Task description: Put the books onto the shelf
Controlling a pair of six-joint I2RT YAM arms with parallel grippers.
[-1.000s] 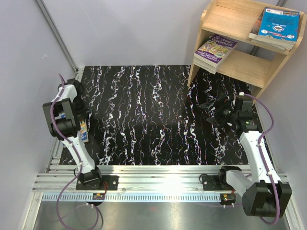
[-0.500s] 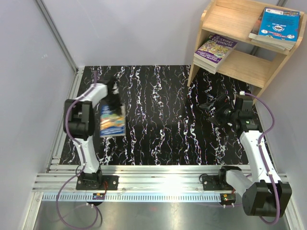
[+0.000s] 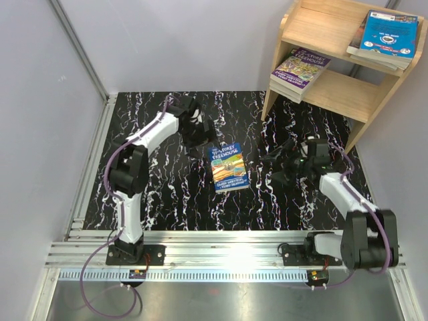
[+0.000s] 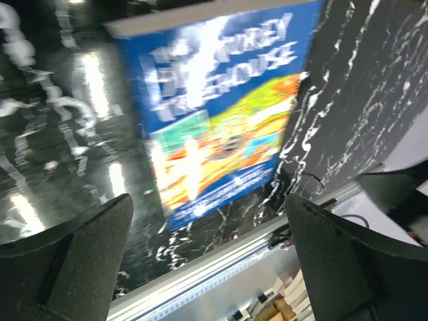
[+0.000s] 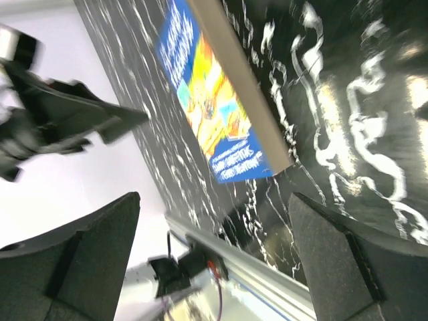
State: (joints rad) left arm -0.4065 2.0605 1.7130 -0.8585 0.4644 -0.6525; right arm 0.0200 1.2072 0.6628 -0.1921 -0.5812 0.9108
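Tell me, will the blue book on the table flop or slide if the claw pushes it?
The blue book looks thin, so it would probably bend a bit when lifted by one edge. It lies flat on the shiny table, so a push would likely slide it, not tip it.

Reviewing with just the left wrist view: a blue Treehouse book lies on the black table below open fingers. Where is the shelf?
Observer: The shelf stands at the far right corner of the table, apart from the Treehouse book, which lies mid-table.
Operator: Anything on it already?
Observer: A purple book lies on the lower tier, a blue-covered book on the upper.
Operator: And the other arm?
Observer: The right pincer is open, just right of the Treehouse book, pointing at it without touching.
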